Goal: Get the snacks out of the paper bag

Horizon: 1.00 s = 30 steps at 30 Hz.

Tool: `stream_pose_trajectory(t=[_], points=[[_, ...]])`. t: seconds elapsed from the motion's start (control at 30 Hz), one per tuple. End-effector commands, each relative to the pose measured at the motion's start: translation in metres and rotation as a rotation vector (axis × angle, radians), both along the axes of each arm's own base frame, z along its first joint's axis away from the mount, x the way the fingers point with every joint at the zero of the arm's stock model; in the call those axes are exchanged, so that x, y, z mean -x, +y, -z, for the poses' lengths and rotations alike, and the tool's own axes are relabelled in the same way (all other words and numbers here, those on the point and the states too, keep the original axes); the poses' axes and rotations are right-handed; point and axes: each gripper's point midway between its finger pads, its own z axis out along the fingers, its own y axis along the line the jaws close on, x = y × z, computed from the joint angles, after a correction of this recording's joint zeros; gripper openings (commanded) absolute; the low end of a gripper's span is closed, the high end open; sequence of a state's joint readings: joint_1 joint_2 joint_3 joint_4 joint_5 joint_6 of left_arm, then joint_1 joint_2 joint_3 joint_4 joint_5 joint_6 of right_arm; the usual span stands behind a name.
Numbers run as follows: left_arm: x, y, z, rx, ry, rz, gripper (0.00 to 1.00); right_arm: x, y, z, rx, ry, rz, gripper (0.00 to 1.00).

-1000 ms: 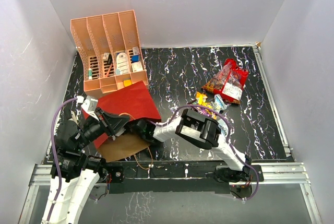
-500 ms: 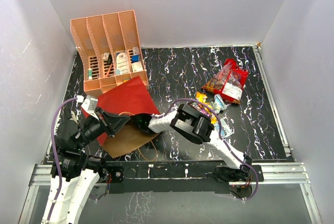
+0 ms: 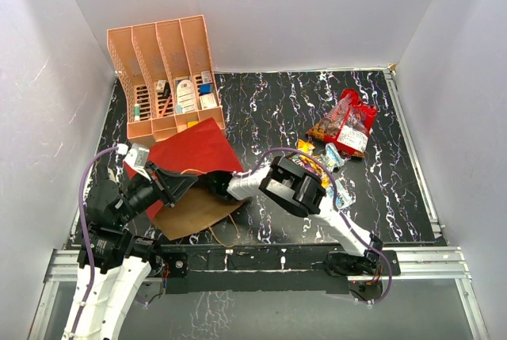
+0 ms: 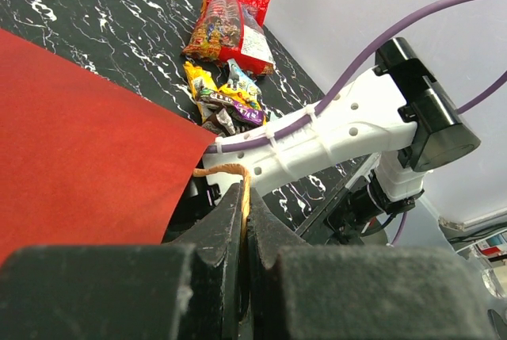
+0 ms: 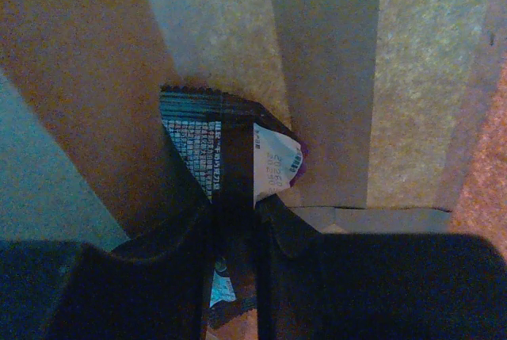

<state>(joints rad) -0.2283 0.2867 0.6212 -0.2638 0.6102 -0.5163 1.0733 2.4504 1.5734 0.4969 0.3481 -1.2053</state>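
The paper bag (image 3: 190, 154) is held up open, the left hand (image 4: 244, 217) pinching its handle (image 4: 230, 170); inside it the right hand (image 5: 236, 221) pinches a small packet (image 5: 273, 162). The sweets bag (image 3: 346, 124) and other packets (image 3: 317, 154) lie outside

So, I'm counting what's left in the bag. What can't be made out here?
- Top external: the red wall of the paper bag hides the right gripper's fingertips and anything inside.
- Right wrist: the gripper's fingers cover the lower part of the packet they pinch; print unreadable; anything behind it unseen.
- Left wrist: the left gripper, shut on the handle, and the red wall block the bag's mouth.
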Motion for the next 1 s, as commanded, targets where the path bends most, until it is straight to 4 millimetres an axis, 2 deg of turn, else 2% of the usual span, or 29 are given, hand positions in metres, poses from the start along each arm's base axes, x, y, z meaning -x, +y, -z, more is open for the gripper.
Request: stream_pose_trajectory(t=[0.0,0.27,0.43,0.63,0.83,0.97], points=[[0.0,-0.001,-0.007,0.004,-0.02,0.006,0.0,0.018,0.0,-0.036,-0.099,0.007,-0.009,0.21],[-0.004,0.0,-0.004,0.002,-0.007,-0.008,0.0,0.073,-0.016,-0.052,-0.172,0.075,-0.044,0.13],[-0.006,0.001,-0.003,-0.002,0.002,-0.017,0.0,0.112,-0.029,-0.051,-0.177,0.109,-0.07,0.08],[-0.009,0.001,0.0,-0.009,0.018,-0.023,0.0,0.146,-0.045,-0.056,-0.221,0.167,-0.085,0.07],[-0.013,0.003,0.002,-0.012,0.025,-0.044,0.0,0.172,-0.067,-0.083,-0.323,0.248,-0.091,0.07],[-0.015,0.005,0.003,-0.012,0.028,-0.056,0.0,0.199,-0.083,-0.098,-0.356,0.299,-0.168,0.07]])
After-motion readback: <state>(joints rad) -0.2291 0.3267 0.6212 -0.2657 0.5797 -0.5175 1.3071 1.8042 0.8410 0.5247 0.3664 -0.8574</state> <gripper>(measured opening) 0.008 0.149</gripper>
